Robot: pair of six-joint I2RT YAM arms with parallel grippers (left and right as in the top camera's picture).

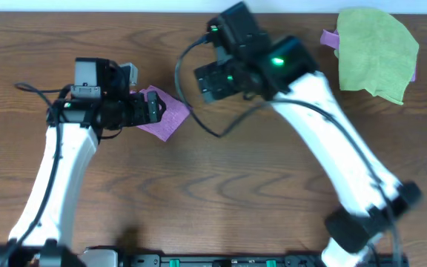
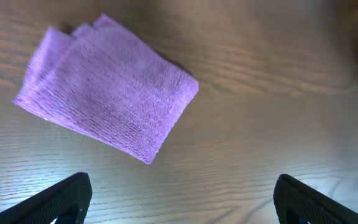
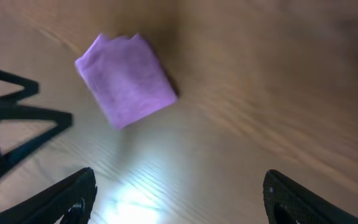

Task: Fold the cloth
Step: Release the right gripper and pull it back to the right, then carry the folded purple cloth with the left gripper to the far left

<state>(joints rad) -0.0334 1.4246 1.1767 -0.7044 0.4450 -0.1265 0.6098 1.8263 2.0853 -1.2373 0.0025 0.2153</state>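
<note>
Your left gripper (image 2: 182,208): jaws wide, nothing between them, no contact with the cloth (image 2: 107,87) lying just ahead. The cloth lies folded into a small purple rectangle on the table (image 1: 221,185), left of centre, touching neither tool. Your right gripper (image 3: 179,202): jaws spread wide, empty, above bare wood near the cloth. Green cloth (image 1: 376,55) at far right.

A crumpled lime-green cloth (image 1: 375,53) lies on the wooden table (image 1: 221,178), near its far right corner.
</note>
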